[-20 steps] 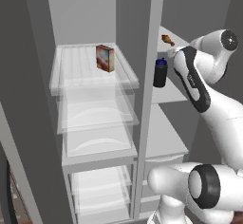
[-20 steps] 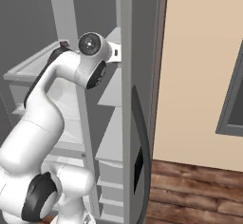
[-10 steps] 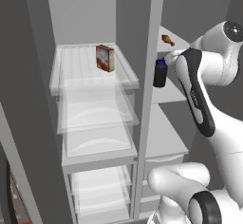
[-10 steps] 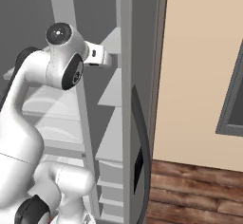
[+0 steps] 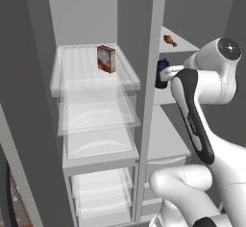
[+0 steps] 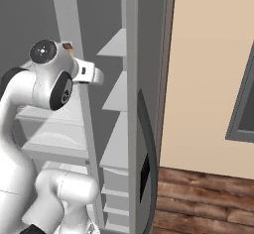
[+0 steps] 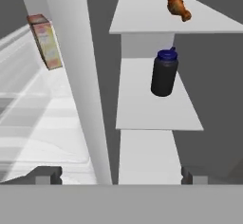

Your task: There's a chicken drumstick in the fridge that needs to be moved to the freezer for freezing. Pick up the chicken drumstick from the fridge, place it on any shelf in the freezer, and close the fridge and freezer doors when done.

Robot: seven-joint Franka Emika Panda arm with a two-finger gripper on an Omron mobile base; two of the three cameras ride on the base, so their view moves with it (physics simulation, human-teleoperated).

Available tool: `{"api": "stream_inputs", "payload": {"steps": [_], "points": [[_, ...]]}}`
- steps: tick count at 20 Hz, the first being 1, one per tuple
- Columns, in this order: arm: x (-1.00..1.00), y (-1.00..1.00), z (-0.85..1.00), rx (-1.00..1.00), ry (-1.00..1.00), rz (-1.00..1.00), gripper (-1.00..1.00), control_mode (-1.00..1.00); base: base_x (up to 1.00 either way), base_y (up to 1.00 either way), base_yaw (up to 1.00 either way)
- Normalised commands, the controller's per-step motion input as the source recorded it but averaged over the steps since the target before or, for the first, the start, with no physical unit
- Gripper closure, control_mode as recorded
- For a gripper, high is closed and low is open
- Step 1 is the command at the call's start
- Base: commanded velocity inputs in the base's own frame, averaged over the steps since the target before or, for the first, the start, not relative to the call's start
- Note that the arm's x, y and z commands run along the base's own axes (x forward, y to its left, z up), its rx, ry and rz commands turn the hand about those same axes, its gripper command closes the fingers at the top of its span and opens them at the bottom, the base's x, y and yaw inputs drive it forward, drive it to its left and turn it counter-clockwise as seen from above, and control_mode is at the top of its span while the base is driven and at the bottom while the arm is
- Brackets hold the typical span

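Note:
The chicken drumstick [image 7: 179, 7] lies brown on the upper fridge shelf [image 7: 142, 23], far ahead of and above my gripper [image 7: 119, 174]. From the left base camera the drumstick [image 5: 169, 40] sits on that shelf, right of the centre divider [image 5: 150, 77]. My gripper is open and holds nothing, its fingertips [image 7: 47, 174] spread wide. It hangs in front of the divider, level with the shelf below. My hand [image 6: 93, 75] reaches out past the arm's white joint. The freezer shelves [image 5: 91, 72] lie to the left.
A dark bottle with a blue cap [image 7: 164, 72] stands on the middle fridge shelf, between my hand and the drumstick. A red and tan box [image 5: 106, 58] stands on the top freezer shelf. The open fridge door [image 6: 141, 129] stands close on the right.
The arm has swung, and the hand has moved left and slightly down in the right base view. The drumstick, bottle and box have not moved.

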Motion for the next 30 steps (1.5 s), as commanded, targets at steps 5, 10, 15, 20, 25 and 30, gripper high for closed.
{"api": "stream_inputs", "payload": {"steps": [5, 10, 15, 20, 25, 30], "points": [[-0.11, 0.26, -0.18, 0.0, 0.01, 0.0, -1.0, -1.0, 0.0, 0.0, 0.0], [-0.02, 0.22, -0.27, 0.0, 0.0, 0.01, -1.0, -1.0, 0.0, 0.0, 0.0], [-0.13, 0.01, -0.12, 0.0, 0.01, 0.04, -1.0, -1.0, 0.0, 0.0, 0.0], [-0.23, 0.19, -0.25, 0.0, 0.06, 0.05, -1.0, 1.0, -0.05, 0.04, 0.01], [0.0, 0.0, 0.0, 0.0, 0.0, 0.0, -1.0, 1.0, -0.37, 0.08, 0.01], [0.0, 0.0, 0.0, 0.0, 0.0, 0.0, -1.0, 1.0, -0.64, 0.57, 0.0]]}}
